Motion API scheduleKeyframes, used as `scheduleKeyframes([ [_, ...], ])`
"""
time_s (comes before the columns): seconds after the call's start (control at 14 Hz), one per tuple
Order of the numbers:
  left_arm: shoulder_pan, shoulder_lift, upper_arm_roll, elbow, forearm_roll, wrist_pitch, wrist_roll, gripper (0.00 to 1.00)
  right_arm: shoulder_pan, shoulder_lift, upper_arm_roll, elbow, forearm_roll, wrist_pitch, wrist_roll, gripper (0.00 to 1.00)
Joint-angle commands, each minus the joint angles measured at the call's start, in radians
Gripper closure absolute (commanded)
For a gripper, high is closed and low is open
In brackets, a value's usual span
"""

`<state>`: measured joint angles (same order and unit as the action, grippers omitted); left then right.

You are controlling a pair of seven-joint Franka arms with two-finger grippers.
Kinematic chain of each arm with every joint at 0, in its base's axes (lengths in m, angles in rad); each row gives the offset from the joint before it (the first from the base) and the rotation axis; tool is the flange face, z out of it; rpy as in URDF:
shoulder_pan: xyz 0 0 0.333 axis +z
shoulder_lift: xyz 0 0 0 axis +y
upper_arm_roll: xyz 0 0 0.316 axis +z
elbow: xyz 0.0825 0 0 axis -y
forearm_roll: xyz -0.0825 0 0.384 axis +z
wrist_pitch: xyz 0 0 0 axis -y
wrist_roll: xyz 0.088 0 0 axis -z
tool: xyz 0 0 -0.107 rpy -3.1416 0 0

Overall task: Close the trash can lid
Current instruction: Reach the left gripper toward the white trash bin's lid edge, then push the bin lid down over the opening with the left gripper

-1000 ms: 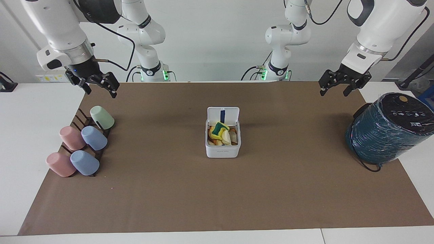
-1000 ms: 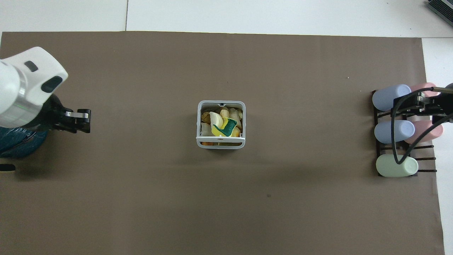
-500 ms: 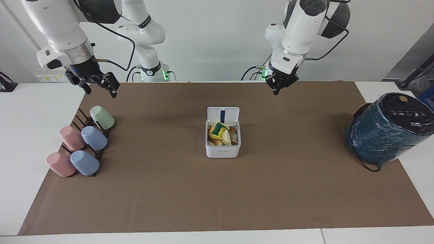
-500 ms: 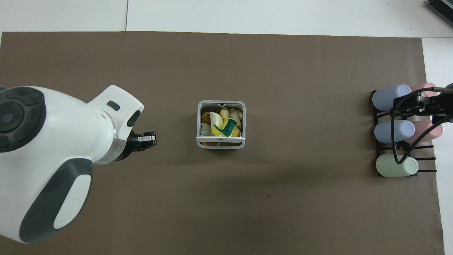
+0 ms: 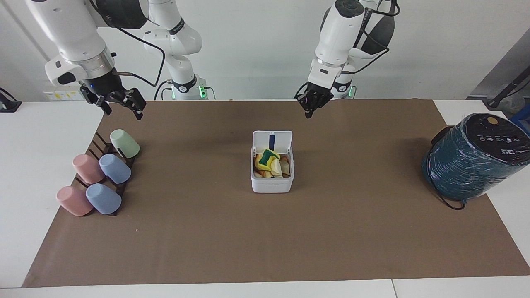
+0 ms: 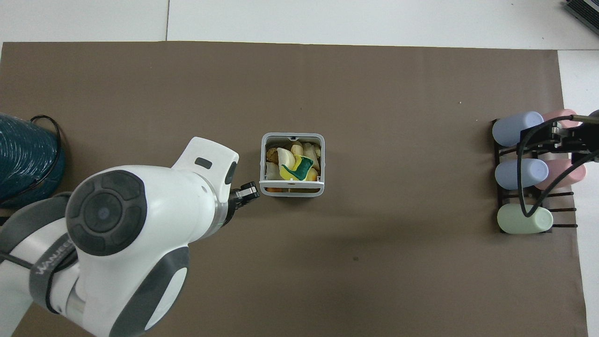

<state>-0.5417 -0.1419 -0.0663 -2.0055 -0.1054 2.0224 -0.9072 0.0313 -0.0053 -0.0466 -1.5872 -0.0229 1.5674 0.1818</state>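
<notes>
The small white trash can [image 5: 272, 183] stands in the middle of the brown mat, filled with scraps and a yellow-green piece. Its lid [image 5: 272, 140] stands upright on the side nearer to the robots, blue strip showing. In the overhead view the trash can [image 6: 262, 161] shows open, with the lid [image 6: 292, 191] seen edge-on. My left gripper [image 5: 308, 111] is shut and empty, raised over the mat, close to the trash can's lid. In the overhead view the left gripper [image 6: 249, 192] sits just beside the lid's corner. My right gripper [image 5: 120, 106] is open, waiting over the cup rack.
A large dark teal wrapped cylinder [image 5: 472, 159] with a black cable lies at the left arm's end of the table. A dark rack with several pastel cups [image 5: 101, 176] stands at the right arm's end. The brown mat [image 5: 265, 240] covers the table.
My left arm has swung from over the teal cylinder toward the middle, and its gripper is now close to the trash can's lid. The right arm, can and lid have not moved.
</notes>
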Motion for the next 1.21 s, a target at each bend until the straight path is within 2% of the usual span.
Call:
scheduleKeyframes([
  [0.0,-0.044,-0.024,0.016,-0.068,-0.01,0.108,-0.088,1.0,-0.011,-0.025,0.008,-0.028,0.004,0.016,-0.031,0.0],
  [0.21,-0.047,0.004,0.016,-0.068,-0.011,0.186,-0.114,1.0,-0.011,-0.025,0.008,-0.03,0.004,0.016,-0.031,0.0],
  [0.43,-0.05,0.067,0.016,-0.065,-0.011,0.338,-0.191,1.0,-0.011,-0.025,0.008,-0.028,0.004,0.016,-0.031,0.0],
  [1.14,-0.075,0.113,0.016,-0.058,-0.011,0.412,-0.24,1.0,-0.011,-0.025,0.008,-0.028,0.004,0.016,-0.031,0.0],
])
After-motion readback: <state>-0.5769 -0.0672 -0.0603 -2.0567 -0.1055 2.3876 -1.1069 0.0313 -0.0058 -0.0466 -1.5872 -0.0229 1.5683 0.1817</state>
